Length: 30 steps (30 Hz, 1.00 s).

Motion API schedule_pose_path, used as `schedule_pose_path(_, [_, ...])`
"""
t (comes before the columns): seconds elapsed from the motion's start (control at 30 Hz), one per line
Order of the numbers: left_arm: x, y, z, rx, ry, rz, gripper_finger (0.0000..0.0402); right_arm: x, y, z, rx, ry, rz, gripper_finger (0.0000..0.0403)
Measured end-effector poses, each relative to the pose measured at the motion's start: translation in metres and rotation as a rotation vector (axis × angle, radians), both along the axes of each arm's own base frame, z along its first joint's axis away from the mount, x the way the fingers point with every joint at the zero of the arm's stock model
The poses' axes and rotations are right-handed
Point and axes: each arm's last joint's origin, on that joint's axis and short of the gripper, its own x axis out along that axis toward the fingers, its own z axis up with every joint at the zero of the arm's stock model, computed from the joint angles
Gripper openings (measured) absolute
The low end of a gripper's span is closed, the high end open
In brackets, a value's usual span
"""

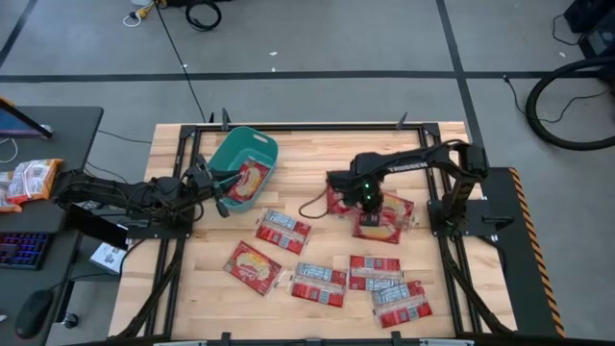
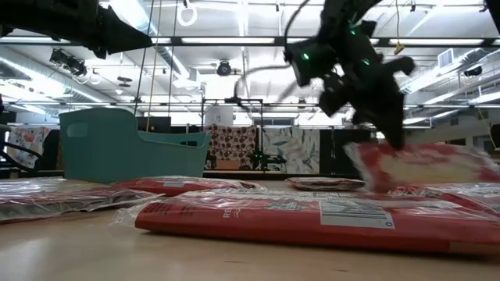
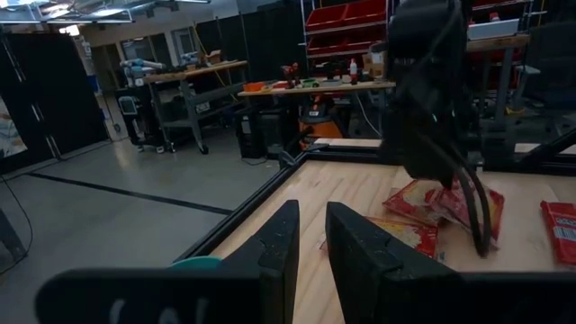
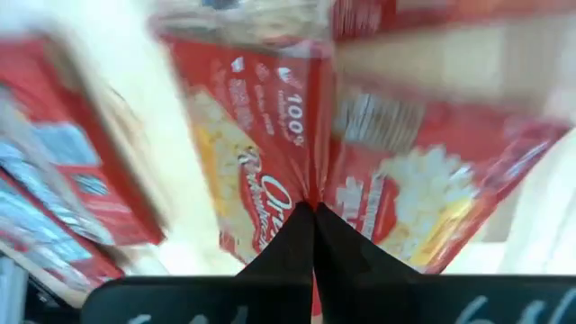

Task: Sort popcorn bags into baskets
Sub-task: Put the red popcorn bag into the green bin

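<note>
Nearest you, loose bags lie flat along the counter's front; leave them for now. Mid-counter, your right gripper has its fingers pinched tight on the crease of a bag at the right-hand pile, its two halves folding up around the tips. That grip looks thin, so lift slowly and straight, clear of the bags under it, before you swing left. Farther back, the tub sits at the far left with one bag inside. Your left gripper hovers at its rim, fingers narrow and empty; keep wide of it when you drop.
</note>
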Motion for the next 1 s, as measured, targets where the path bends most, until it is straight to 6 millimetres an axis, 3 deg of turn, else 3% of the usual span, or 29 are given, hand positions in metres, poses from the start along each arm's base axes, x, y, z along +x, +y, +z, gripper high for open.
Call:
schedule_pose_path(0.33, [0.000, 0.000, 0.000, 0.000, -0.001, 0.000, 0.0064, 0.027, -0.019, 0.046, 0.074, -0.234, -0.111, 0.0002])
schedule_pose_path(0.7, [0.000, 0.000, 0.000, 0.000, -0.001, 0.000, 0.0064, 0.058, -0.046, 0.059, 0.288, -0.625, -0.265, 0.0002])
schedule_pose_path(1.0, [0.000, 0.000, 0.000, 0.003, 0.001, 0.000, 0.0064, 0.086, -0.055, 0.072, 0.313, -0.919, -0.284, 0.0002])
